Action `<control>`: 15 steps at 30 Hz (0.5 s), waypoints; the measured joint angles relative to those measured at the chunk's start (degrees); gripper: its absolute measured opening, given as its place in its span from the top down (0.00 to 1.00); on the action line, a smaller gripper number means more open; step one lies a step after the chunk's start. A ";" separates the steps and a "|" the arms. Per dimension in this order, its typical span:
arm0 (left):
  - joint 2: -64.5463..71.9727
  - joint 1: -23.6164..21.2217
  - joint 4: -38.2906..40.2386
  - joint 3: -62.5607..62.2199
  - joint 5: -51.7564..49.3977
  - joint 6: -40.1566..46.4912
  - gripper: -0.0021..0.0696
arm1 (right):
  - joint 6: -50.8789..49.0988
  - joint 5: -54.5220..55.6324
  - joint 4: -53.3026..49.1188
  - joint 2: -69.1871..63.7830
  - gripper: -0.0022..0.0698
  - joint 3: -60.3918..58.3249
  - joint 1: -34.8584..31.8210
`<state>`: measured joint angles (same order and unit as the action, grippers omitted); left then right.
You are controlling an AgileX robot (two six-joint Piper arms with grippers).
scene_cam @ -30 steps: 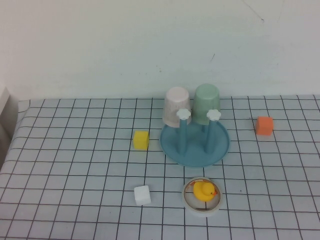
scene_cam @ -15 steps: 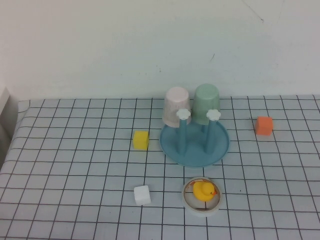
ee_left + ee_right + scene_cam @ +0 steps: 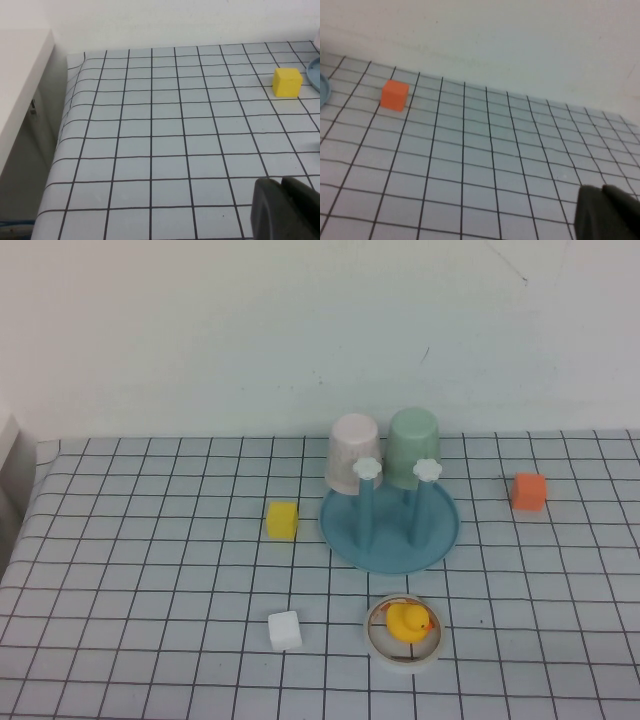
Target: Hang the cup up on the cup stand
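The pale mint-green cup (image 3: 414,445) sits upside down over a rear peg of the blue cup stand (image 3: 390,536), right of a pale pink cup (image 3: 352,453) that sits upside down the same way. Two front pegs with white flower caps stand bare. Neither arm shows in the high view. My left gripper (image 3: 281,181) is shut and empty, low over the table's left part, far from the stand, whose rim (image 3: 316,75) just shows. My right gripper (image 3: 602,189) is shut and empty over the table's right part; the stand's rim (image 3: 322,90) shows at the frame edge.
A yellow cube (image 3: 282,520) lies left of the stand, and it shows in the left wrist view (image 3: 287,82). A white cube (image 3: 285,630) and a ring with a yellow duck (image 3: 406,630) lie in front. An orange cube (image 3: 529,491) lies to the right, also seen in the right wrist view (image 3: 395,95). The table's left edge (image 3: 60,140) drops off.
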<state>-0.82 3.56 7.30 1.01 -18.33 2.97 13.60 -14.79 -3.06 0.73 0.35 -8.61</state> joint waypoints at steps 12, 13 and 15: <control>0.00 0.00 0.00 0.00 0.00 -0.23 0.97 | -0.44 -3.37 -0.34 0.00 0.97 -1.71 0.00; 0.00 0.00 0.00 0.00 0.00 -0.23 0.97 | -0.44 -3.47 -0.34 0.00 0.97 -1.71 0.00; 0.00 0.00 0.00 0.00 0.00 -0.23 0.97 | -0.44 -3.62 -0.34 0.00 0.97 -1.71 0.00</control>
<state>-0.82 3.56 7.30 1.01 -18.33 2.74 13.16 -18.41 -3.40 0.73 -1.36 -8.61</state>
